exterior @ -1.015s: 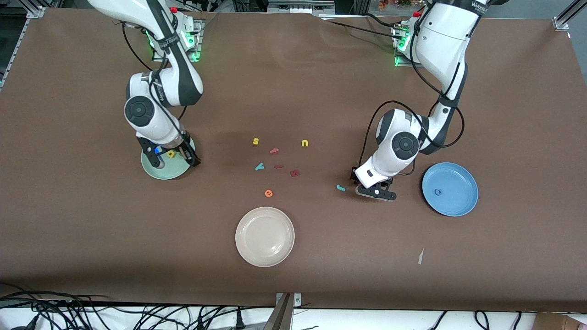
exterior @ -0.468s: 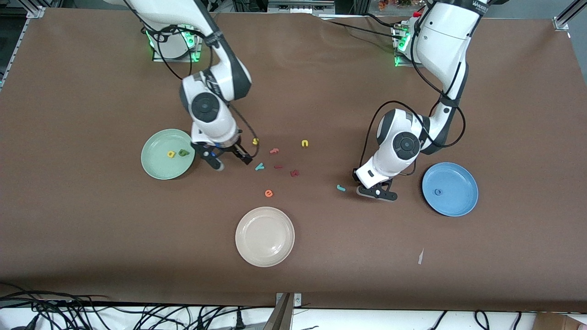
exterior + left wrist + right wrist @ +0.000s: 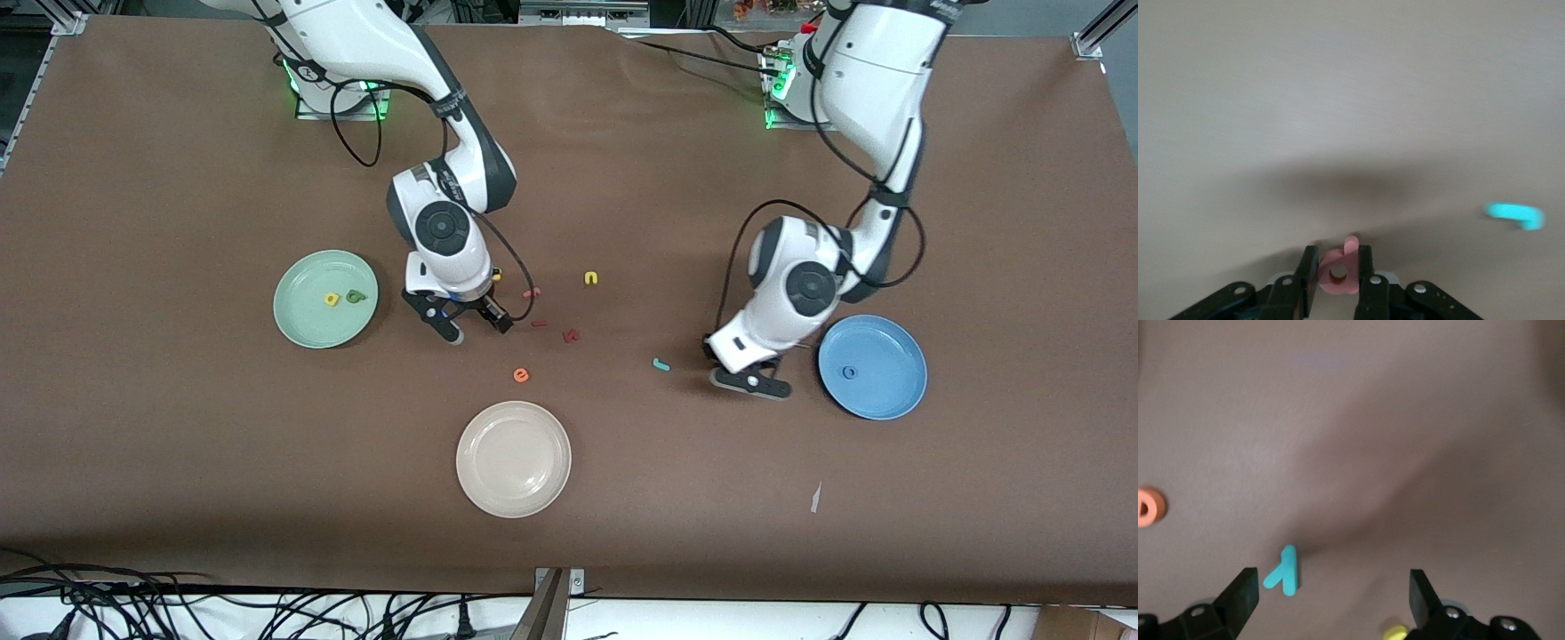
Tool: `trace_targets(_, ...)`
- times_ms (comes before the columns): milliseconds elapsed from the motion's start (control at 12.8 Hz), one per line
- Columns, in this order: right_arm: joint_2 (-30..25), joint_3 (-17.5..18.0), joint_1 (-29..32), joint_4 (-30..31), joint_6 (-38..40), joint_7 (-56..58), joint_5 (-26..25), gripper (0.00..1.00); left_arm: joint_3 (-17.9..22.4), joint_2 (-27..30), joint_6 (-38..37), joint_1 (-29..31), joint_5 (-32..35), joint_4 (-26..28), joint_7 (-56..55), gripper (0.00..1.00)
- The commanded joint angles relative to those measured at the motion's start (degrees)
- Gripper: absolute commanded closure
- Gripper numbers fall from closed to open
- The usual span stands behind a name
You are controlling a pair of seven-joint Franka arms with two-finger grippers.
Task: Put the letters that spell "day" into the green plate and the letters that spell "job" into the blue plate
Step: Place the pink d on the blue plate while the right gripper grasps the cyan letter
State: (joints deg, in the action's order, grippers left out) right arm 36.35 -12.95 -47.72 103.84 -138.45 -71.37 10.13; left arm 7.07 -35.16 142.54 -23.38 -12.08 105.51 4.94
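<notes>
While I work with both arms over the brown table (image 3: 178, 498), nearest the camera: a round cream-white plate (image 3: 513, 427), holding nothing.
My left gripper (image 3: 751, 380): low over the tabletop, between the teal hooked foam "j" (image 3: 661, 364) and the blue plate.
My left fingers: pinching the small salmon-red foam "b" (image 3: 1340, 273) from both sides.
Orange foam "e" (image 3: 521, 375): on the table, a little farther than the cream plate.
Round bright blue plate with a raised rim (image 3: 898, 391): toward my left arm's end, with the blue foam ring "o" (image 3: 849, 372) lying in it.
My right gripper (image 3: 478, 331): over the cluster of letters mid-table.
My right fingers: spread wide, with the teal foam "y" (image 3: 1283, 571) on the table between them, touching neither.
Two dark red foam letters (image 3: 571, 335): just beside that gripper.
Round pale mint-green plate (image 3: 298, 324): toward my right arm's end, carrying the yellow foam "a" (image 3: 332, 300) and the dark green foam "d" (image 3: 356, 295) side by side.
Yellow foam "u" (image 3: 590, 278): farthest of the loose letters.
</notes>
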Motion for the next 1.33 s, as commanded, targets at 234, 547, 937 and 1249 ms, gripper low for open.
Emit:
trace_targets(234, 4.1, -0.5, -2.0, -2.3, -3.1, -1.0, 0.9, 0.00, 2.3, 9.0, -4.4, 12.6, -0.8, 5.9, 26.1, 0.98)
trace_targets(547, 4.3, -0.5, -2.6, -2.4, -3.4, -4.6, 0.2, 0.08, 2.7, 8.7, -4.3, 14.1, -1.4, 6.4, 31.2, 0.30)
trace_targets(937, 4.7, -0.6, -2.8, -2.4, -3.5, -4.5, 0.0, 0.44, 1.2, 8.8, -4.2, 11.9, -2.4, 5.5, 29.0, 0.27)
trace_targets(1249, 4.5, -0.8, -2.9, -2.4, -3.5, -4.5, -0.1, 0.72, 0.4, 5.3, -3.4, 0.2, -6.4, 1.6, 7.9, 0.26)
